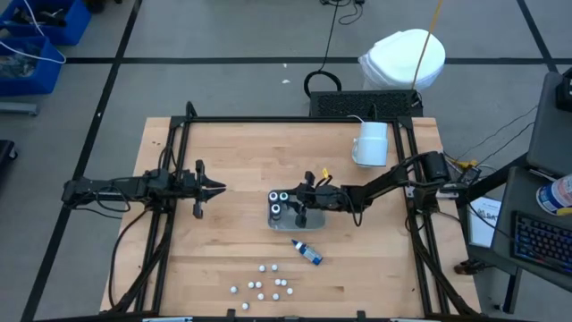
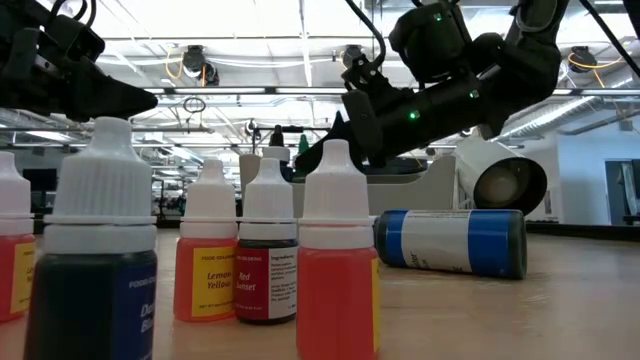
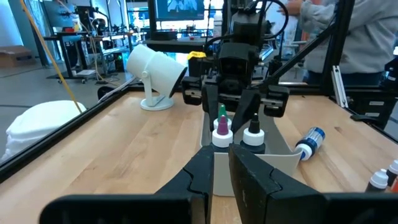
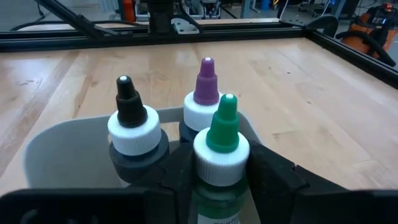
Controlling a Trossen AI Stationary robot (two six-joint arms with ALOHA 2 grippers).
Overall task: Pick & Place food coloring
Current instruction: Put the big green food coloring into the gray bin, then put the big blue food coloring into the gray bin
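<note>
A clear tray [image 1: 288, 220] at the table's middle holds a black-tipped bottle [image 4: 129, 127] and a purple-tipped bottle [image 4: 205, 99], both standing upright. My right gripper [image 4: 221, 183] reaches over the tray from the right and is opening around a green-tipped food coloring bottle [image 4: 222, 146]. A blue bottle [image 1: 307, 252] lies on its side nearer the front. Several white-capped dropper bottles [image 1: 268, 284] stand on their bases by the near edge. My left gripper [image 1: 214, 188] waits slightly open at the left, pointing level at the tray. My right gripper is releasing the green-tipped bottle from between its two fingers, on the sides just under its white collar [image 4: 219, 163]. The fingers [image 4: 273, 177] come nearly level from the table's right. The bottle stands upright inside the tray; the gripper hides its base.
A large white lamp stands at the far right of the table. Black frame rails [image 1: 268, 121] border the far and side edges. Bare wood lies between the tray and my left gripper.
</note>
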